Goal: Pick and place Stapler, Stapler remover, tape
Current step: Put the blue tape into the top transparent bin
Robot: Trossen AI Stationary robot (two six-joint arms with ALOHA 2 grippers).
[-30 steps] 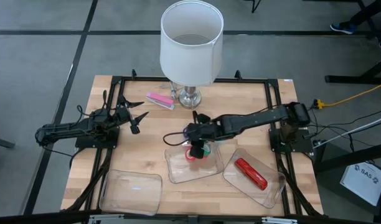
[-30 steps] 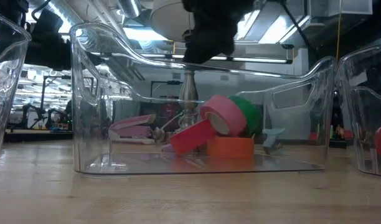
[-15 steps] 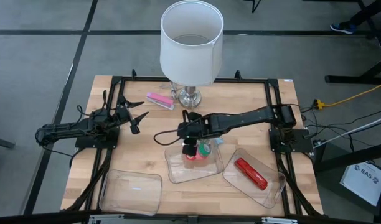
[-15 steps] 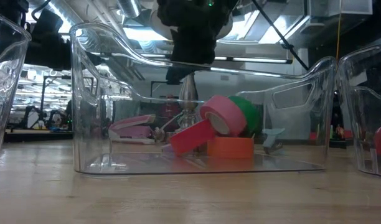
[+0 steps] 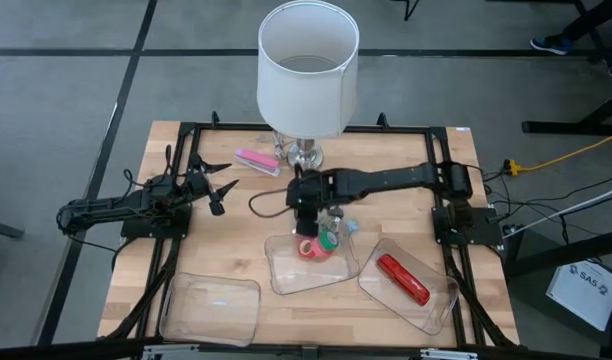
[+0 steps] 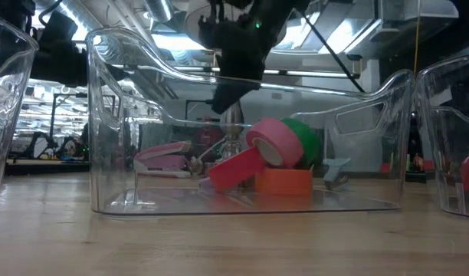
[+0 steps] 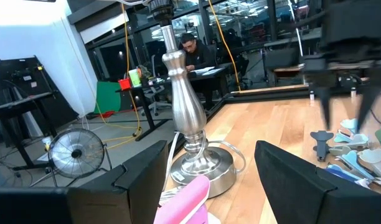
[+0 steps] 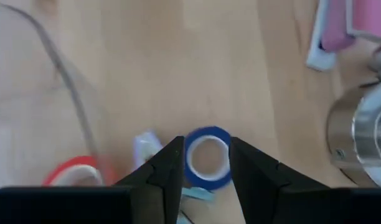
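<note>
- Tape: your blue roll [image 8: 207, 157] lies on the table at frame centre, beside the tray [image 5: 286, 275] holding the other rolls [image 6: 274, 157].
- Right gripper [image 8: 206, 163]: fingers apart, empty, above the blue roll.
- Left gripper [image 5: 224, 190]: fingers apart, parked at left.

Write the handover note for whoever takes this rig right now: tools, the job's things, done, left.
Right tool: open, empty, above the blue tape roll on the table behind the middle bin.
Left tool: open, waiting at the table's left side.
Done: pink, green, red and orange tape rolls in the middle bin; red stapler in the right bin.
Left: blue roll, pale-blue staple removers beside it, pink stapler by the lamp. The left bin looks empty.
</note>
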